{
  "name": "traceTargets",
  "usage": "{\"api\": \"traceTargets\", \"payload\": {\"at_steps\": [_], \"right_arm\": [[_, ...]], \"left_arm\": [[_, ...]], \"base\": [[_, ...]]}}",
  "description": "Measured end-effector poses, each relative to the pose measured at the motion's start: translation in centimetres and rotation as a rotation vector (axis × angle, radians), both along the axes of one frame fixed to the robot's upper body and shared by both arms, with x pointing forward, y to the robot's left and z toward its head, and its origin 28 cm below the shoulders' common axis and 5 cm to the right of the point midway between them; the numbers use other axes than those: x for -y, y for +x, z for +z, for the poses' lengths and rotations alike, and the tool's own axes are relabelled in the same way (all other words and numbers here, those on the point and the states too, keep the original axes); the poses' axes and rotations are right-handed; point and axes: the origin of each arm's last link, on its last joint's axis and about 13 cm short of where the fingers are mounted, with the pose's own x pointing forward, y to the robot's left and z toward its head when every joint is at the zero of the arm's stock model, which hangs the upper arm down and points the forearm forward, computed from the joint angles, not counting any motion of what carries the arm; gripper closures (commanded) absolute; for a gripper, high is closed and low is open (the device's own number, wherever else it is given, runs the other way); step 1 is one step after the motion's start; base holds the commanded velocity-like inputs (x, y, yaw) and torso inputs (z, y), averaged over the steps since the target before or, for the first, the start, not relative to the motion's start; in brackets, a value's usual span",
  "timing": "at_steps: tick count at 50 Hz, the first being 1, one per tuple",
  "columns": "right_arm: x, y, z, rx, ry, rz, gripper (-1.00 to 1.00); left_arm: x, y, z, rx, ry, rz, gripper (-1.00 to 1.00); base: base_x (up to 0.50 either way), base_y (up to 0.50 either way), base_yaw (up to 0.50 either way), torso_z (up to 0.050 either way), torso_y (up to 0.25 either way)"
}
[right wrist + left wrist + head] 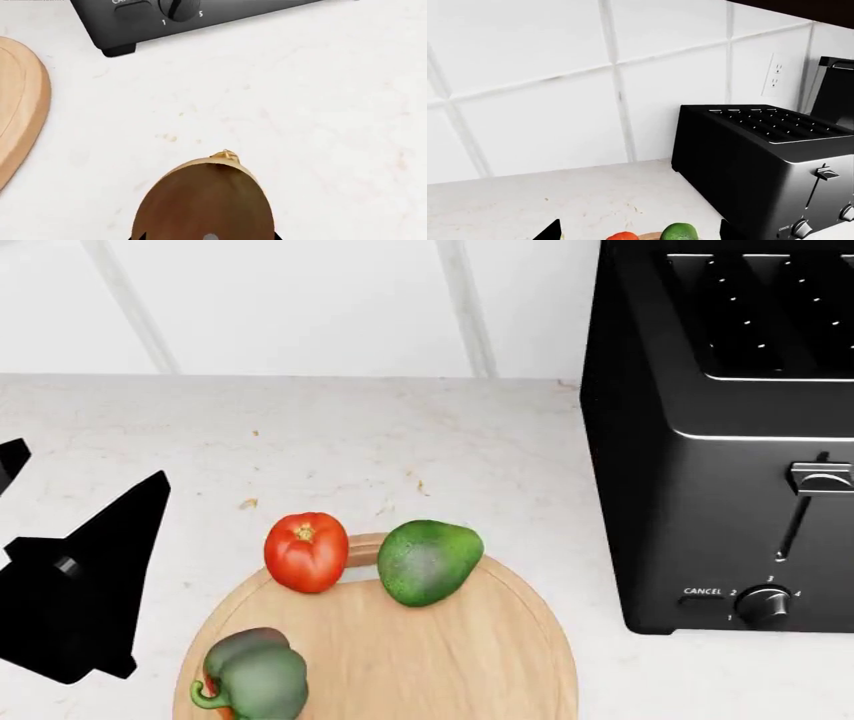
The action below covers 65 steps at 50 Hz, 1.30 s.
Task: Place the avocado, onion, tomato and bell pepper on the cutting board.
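Worktop (400, 430) of pale marble runs back to a white tiled wall, and a black toaster (727, 440) takes up its right rear corner. Nearer the front edge lies the cutting board (441, 660), round and tan, with three foods already on it: the avocado (427, 562) and the tomato (307, 552) close together at the board's rear rim, the bell pepper (254, 675) at its left front.

The onion (207, 200) is the one item still off the board. In the right wrist view it fills the close foreground, apparently held by the right gripper above bare marble, to the right of the board and in front of the toaster.

Only the left gripper's (637, 231) dark fingertips (550, 232) show, spread wide apart and holding nothing.

Risk, as I judge it: a round bulb set down near the rim could roll off, or bump the avocado loose, if let go too high or at the crowded rear.
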Motion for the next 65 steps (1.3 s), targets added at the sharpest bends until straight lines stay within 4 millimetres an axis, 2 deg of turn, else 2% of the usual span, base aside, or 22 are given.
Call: {"api": "traceTargets", "payload": {"at_steps": [7,14,21,31,50,65], "right_arm": [[0.0,-0.1,1.0,0.031,-0.022,0.014,1.00],[-0.4,-0.2,4.9,0.176,-0.095,0.097,1.00],[-1.6,-0.3,8.6,0.284,-0.112,0.231,1.00],[-2.9,0.4,11.4,0.300,-0.134,0.384,1.00],[-5.0,4.7,13.2,0.284,-0.144,0.596,1.00],[-6.9,7.3,12.1,0.263,-0.067,0.704,1.00]], "left_arm": [[0.0,0.0,0.0,0.000,-0.001,0.001,-1.00],[0.0,0.0,0.1,0.004,-0.005,0.002,-1.00],[0.1,0.2,0.0,0.011,-0.011,0.002,-1.00],[0.3,0.7,-0.3,0.018,-0.022,0.008,-1.00],[0.6,0.1,-0.4,0.021,-0.031,0.033,-1.00],[0.2,-0.5,-0.2,0.018,-0.026,0.051,-1.00]], "base": [[0.00,0.00,0.00,0.000,0.000],[0.00,0.00,0.00,0.000,0.000],[0.00,0.00,0.00,0.000,0.000],[0.00,0.00,0.00,0.000,0.000],[0.00,0.00,0.00,0.000,0.000],[0.00,0.00,0.00,0.000,0.000]]}}
